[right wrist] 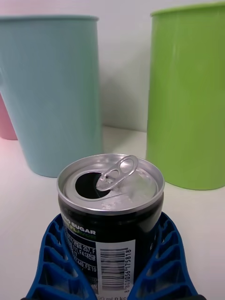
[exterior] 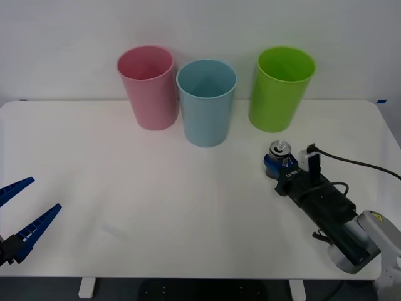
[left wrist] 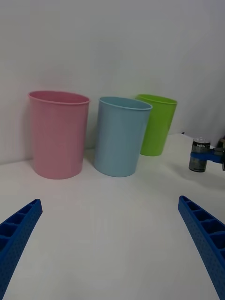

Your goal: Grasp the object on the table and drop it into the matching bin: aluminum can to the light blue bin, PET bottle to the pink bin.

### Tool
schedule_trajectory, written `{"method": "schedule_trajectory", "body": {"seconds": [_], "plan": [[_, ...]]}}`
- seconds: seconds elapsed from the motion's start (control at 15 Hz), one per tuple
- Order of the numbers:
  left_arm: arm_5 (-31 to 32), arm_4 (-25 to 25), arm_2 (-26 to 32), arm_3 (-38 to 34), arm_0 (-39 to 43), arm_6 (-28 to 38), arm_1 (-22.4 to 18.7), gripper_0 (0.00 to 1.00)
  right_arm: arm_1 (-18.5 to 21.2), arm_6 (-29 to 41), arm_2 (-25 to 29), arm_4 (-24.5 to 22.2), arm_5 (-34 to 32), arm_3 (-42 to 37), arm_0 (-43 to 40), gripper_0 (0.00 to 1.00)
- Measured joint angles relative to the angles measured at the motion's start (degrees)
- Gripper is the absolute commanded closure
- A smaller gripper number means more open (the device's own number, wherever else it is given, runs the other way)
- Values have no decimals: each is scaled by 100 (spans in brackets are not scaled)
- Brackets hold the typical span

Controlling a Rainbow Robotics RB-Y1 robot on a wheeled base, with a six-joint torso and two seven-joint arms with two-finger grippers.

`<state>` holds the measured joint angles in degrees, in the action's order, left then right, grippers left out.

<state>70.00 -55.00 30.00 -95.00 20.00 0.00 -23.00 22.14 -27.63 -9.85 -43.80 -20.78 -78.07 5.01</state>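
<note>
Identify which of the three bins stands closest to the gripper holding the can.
The lime green bin, farthest to the robot's right, stands just behind the right gripper and can; the light blue bin and pink bin stand farther left.

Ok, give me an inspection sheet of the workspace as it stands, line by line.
Surface: white table, bare at the centre.
Job's things: aluminum can upright, opened, in front of the lime green bin; light blue bin beside the pink bin at the back.
Clutter: nothing seen.
Grippers: right tool has a blue finger on each side of the can; left tool open, raised at the table's left edge.
Cables: black cable trailing from the right arm.
Surroundings: plain pale wall.
</note>
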Motion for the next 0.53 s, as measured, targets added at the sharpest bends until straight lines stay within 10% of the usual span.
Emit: {"method": "schedule_trajectory", "body": {"seconds": [0.53], "plan": [[0, 0, 0, 0, 0, 0, 0, 0, 637, 1473, 0, -124, -191, -1544, -582, 100]]}}
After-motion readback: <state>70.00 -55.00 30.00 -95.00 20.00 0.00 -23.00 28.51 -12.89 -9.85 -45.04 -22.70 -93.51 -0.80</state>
